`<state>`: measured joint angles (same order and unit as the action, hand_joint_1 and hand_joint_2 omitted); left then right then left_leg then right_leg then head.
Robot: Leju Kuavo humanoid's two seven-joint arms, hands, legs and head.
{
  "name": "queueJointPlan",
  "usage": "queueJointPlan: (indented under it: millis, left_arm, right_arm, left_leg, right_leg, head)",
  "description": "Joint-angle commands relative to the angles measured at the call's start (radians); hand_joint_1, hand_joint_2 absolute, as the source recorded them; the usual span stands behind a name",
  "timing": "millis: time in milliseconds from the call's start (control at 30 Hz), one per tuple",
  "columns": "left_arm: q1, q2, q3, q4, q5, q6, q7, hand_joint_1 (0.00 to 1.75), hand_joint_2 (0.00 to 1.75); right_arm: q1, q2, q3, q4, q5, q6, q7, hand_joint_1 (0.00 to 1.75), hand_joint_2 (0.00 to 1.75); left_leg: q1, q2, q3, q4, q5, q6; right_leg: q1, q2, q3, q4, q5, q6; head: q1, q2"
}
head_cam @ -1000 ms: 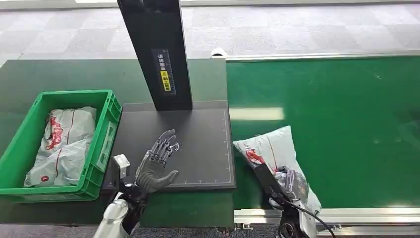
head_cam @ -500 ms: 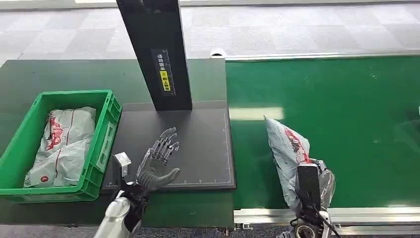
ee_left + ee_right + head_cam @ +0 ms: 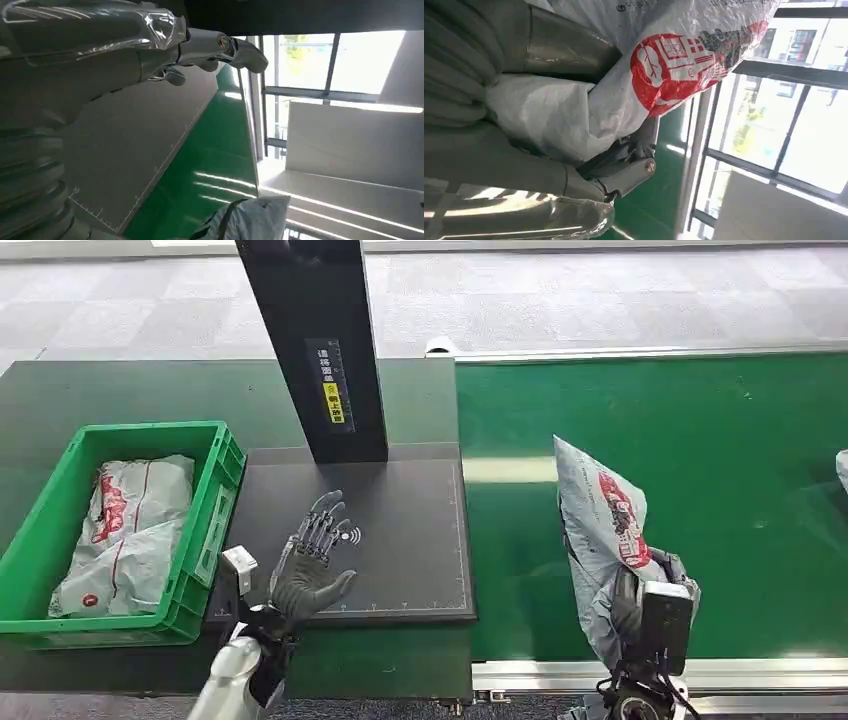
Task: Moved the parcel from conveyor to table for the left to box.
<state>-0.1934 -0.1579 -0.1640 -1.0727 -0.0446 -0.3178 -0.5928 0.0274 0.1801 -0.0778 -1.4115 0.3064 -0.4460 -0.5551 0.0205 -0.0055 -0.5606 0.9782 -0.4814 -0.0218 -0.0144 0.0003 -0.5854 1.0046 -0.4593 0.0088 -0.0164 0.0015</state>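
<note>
Head view, right hand [image 3: 640,602] gripping parcel [image 3: 603,523] (upright)

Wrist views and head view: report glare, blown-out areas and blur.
Head view: sharp, with a pale glare band on the green belt beside the parcel. Left wrist view: windows blown out white, streaks of reflected light on the belt, the left hand close and soft. Right wrist view: bright windows behind, the parcel's red print crisp, the right hand holding it dim.

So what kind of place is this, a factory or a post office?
Probably a parcel-sorting station or a mock-up of one: a wide green conveyor belt, a green plastic crate holding grey plastic mail bags, and the robot's right hand holding another grey bag.
</note>
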Motion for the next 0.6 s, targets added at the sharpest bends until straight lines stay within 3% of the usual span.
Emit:
queueJointPlan:
  millis: [33,167,233,300,333,433,600]
  left_arm:
    - [-0.011,0.022,0.043,-0.004,0.011,0.015,-0.024,0.0,1.75]
    - [-0.006,0.035,0.071,0.001,0.036,0.014,-0.031,0.0,1.75]
    - [-0.003,0.036,0.07,0.003,0.035,0.016,-0.037,0.0,1.75]
    - [-0.004,0.036,0.063,0.007,0.042,0.008,-0.053,0.0,1.75]
    - [-0.018,0.037,0.056,0.023,0.041,0.008,-0.052,0.0,1.75]
    - [-0.03,0.038,0.05,0.036,0.039,0.015,-0.051,0.0,1.75]
    - [-0.041,0.043,0.037,0.048,0.047,0.015,-0.056,0.0,1.75]
  right_arm:
    - [-0.114,-0.043,0.124,0.008,0.125,-0.045,-0.061,1.75,1.75]
    - [-0.243,-0.094,0.284,0.118,0.373,-0.084,-0.028,1.75,1.75]
    - [-0.309,-0.121,0.357,0.217,0.472,-0.114,-0.019,1.75,1.75]
    - [-0.382,-0.163,0.436,0.335,0.72,-0.252,0.009,1.75,1.75]
    - [-0.404,-0.158,0.426,0.361,0.927,-0.252,0.03,1.75,1.75]
    - [-0.453,-0.154,0.461,0.45,0.909,-0.252,0.008,1.75,1.75]
    - [-0.619,-0.161,0.68,0.728,0.969,-0.234,0.042,1.75,1.75]
  left_leg:
    - [-0.001,0.002,0.0,0.0,0.0,0.001]
    - [-0.001,0.009,0.0,0.0,-0.001,0.002]
    - [0.0,0.007,0.001,-0.001,0.0,0.001]
    - [0.0,0.007,0.002,-0.001,0.0,0.001]
    - [0.0,0.007,0.002,-0.001,0.0,0.001]
    - [0.0,0.008,0.002,-0.001,0.001,0.002]
    - [0.0,0.005,0.003,-0.001,0.001,0.002]
  right_leg:
    - [0.0,0.002,0.0,0.0,0.0,0.0]
    - [0.0,0.009,-0.002,0.001,0.002,-0.001]
    - [0.0,0.006,-0.001,0.0,0.002,-0.001]
    - [0.0,0.007,0.0,-0.001,0.002,-0.001]
    - [0.001,0.006,0.001,-0.001,0.002,0.0]
    - [0.0,0.007,0.001,-0.001,0.003,0.0]
    - [0.0,0.005,0.002,-0.001,0.002,-0.001]
  head:
    - [0.0,0.0]
    - [0.0,0.0]
    - [0.0,0.0]
    - [0.0,0.0]
    - [0.0,0.0]
    - [0.0,0.0]
    - [0.0,0.0]
